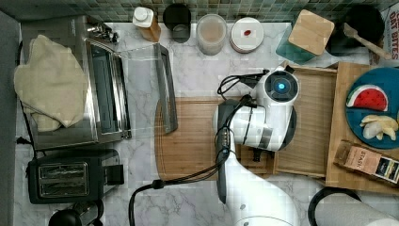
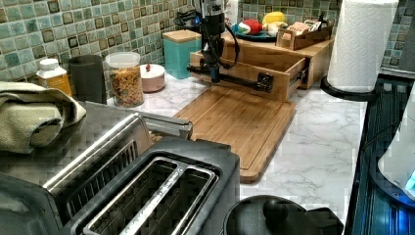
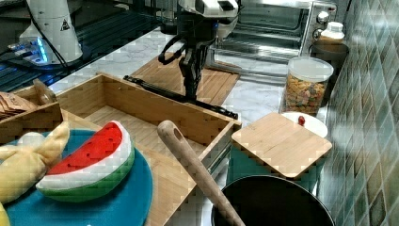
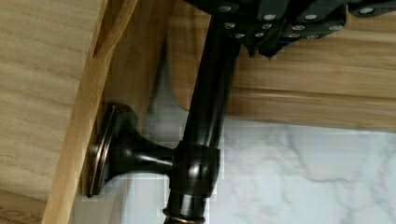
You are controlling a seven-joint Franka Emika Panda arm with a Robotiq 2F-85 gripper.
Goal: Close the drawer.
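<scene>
The drawer [image 3: 141,117] is pulled fully out over the bench [image 2: 323,132]. The gripper [image 3: 190,75] is set at the dark bar handle [image 2: 235,81]; the jaws are nearly shut. An off-centre push may rack and jam the drawer.

My own arm covers the drawer [image 1: 308,117] front in the top view. Wrist view cuts off the handle [image 4: 205,116] both ends.

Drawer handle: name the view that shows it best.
The wrist view: the dark bar of the drawer handle and its mounting post sit close up against the drawer front. The left view shows its whole length from afar, the right view likewise; in the top view the arm covers it.
</scene>
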